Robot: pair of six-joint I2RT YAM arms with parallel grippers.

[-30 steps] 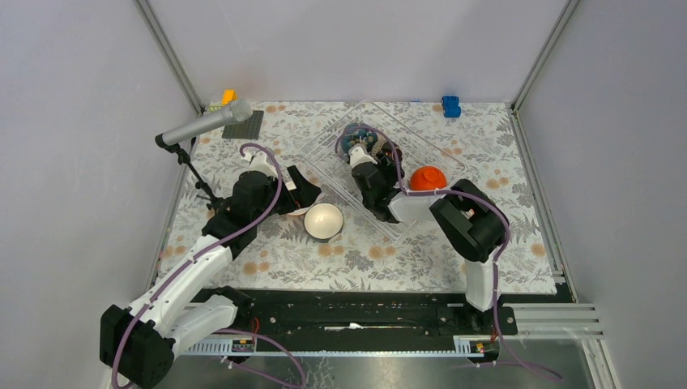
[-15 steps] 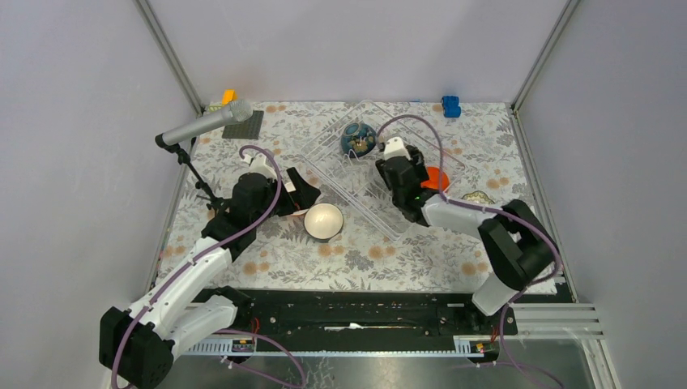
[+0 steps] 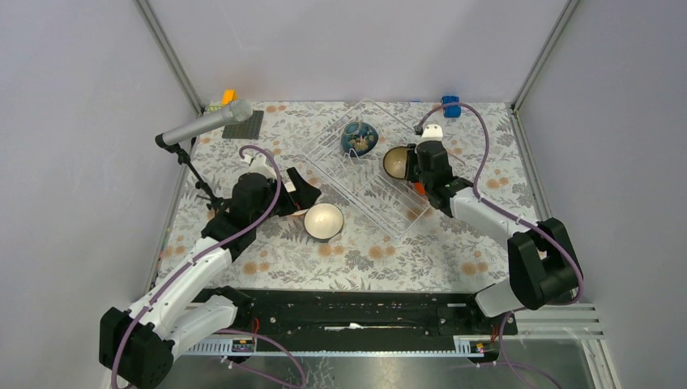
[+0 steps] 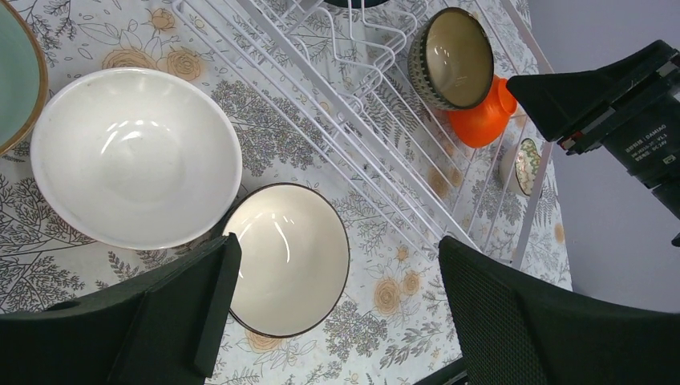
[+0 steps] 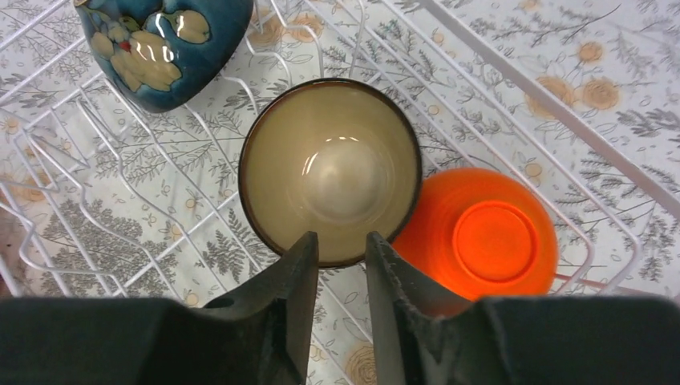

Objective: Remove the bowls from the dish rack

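The dish rack (image 3: 364, 193) (image 4: 361, 144) (image 5: 80, 200) sits at mid-table. It holds a blue patterned bowl (image 3: 358, 138) (image 5: 160, 44), an upturned orange bowl (image 5: 481, 233) (image 4: 481, 120) and a dark brown bowl with a cream inside (image 3: 395, 162) (image 5: 330, 170) (image 4: 451, 58), which stands on edge. My right gripper (image 3: 415, 164) (image 5: 341, 250) points at the brown bowl's near rim, jaws narrow but apart, pinching nothing. My left gripper (image 3: 305, 188) (image 4: 337, 249) hangs wide open over a cream bowl (image 3: 324, 220) (image 4: 289, 257) on the cloth, beside a white bowl (image 4: 136, 156) and a pale green one (image 4: 12, 72).
A microphone on a stand (image 3: 206, 126) leans over the back left, by a dark grey plate (image 3: 245, 127) and a small orange block (image 3: 228, 96). A blue block (image 3: 450, 105) lies at the back right. A small patterned bowl (image 4: 525, 164) lies just outside the rack.
My right arm has turned above the rack's right part and risen a little, and its jaws have narrowed. The brown bowl now shows beside it. The left arm has not moved.
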